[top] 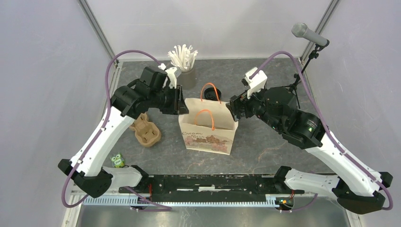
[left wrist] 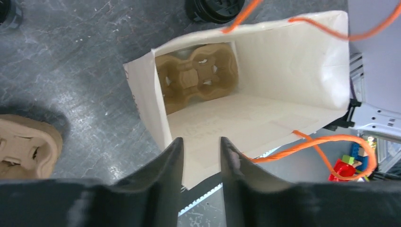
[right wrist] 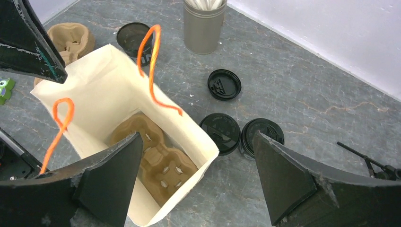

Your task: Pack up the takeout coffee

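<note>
Brown pulp carrier (right wrist: 151,161) lies in the bottom of the upright paper bag (top: 208,127); the black cups (right wrist: 220,133) stand lidded on the counter (right wrist: 293,94) just beside it, on its far side, none packed. Left jaws are narrowly parted at the bag's rim, and I cannot tell if they pinch paper; right jaws are spread wide, empty, over the mouth. Best judged: left steadies the rim while right takes a cup below its lid, upright, lowering it clear of the orange handles (right wrist: 151,61).

Black cup (left wrist: 215,8) — cropped by the top edge
</note>
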